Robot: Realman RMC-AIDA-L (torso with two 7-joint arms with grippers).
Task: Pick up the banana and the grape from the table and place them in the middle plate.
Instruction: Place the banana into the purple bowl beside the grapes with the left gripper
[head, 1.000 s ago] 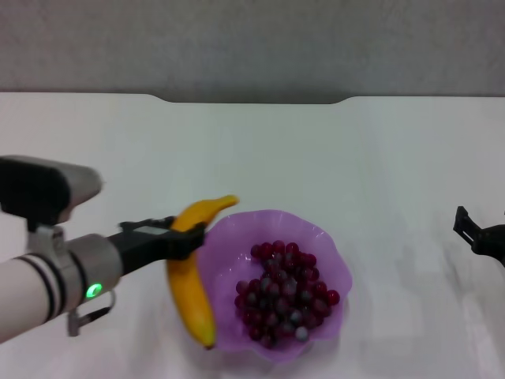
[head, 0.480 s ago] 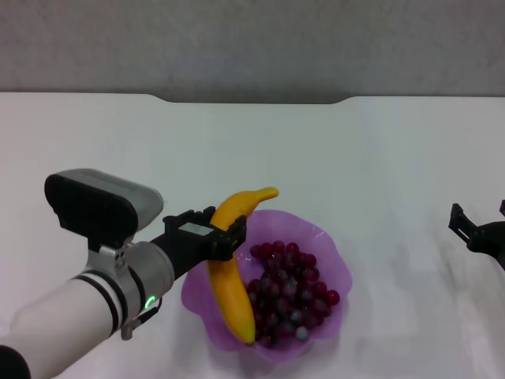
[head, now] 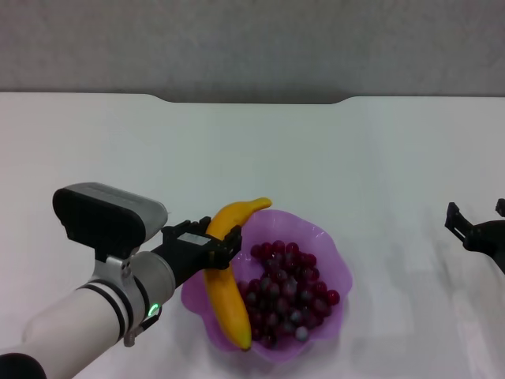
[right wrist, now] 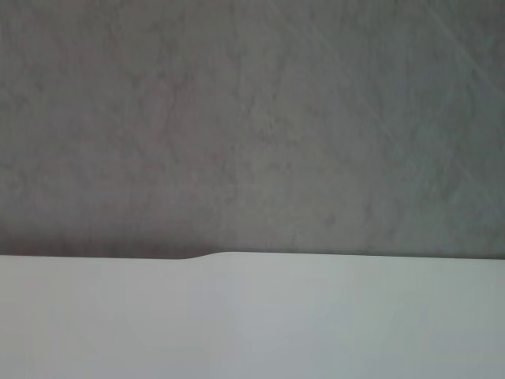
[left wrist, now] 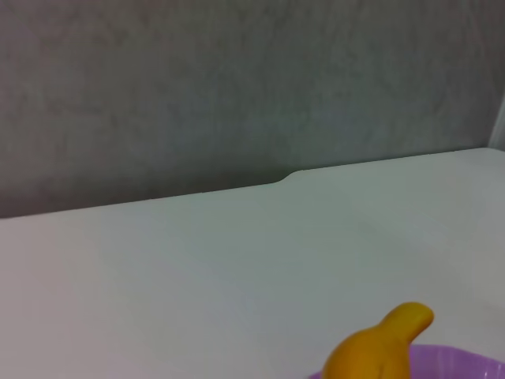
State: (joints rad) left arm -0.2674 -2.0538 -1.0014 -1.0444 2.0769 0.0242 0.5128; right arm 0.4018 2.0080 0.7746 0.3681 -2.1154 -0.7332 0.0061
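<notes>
While left tool (head: 211, 245) pinches banana (head: 225, 276) over middle plate (head: 335, 272), no writing legible; right tool's open.

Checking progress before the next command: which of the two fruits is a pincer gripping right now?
The banana: the left pincer clamps its upper part over the middle plate. The grape lies free in it.

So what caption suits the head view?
Left gripper lowers banana beside grapes in purple plate.

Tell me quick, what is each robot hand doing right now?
Left tool: closed on the banana, over the purple plate.
Right tool: holding nothing; open.
</notes>
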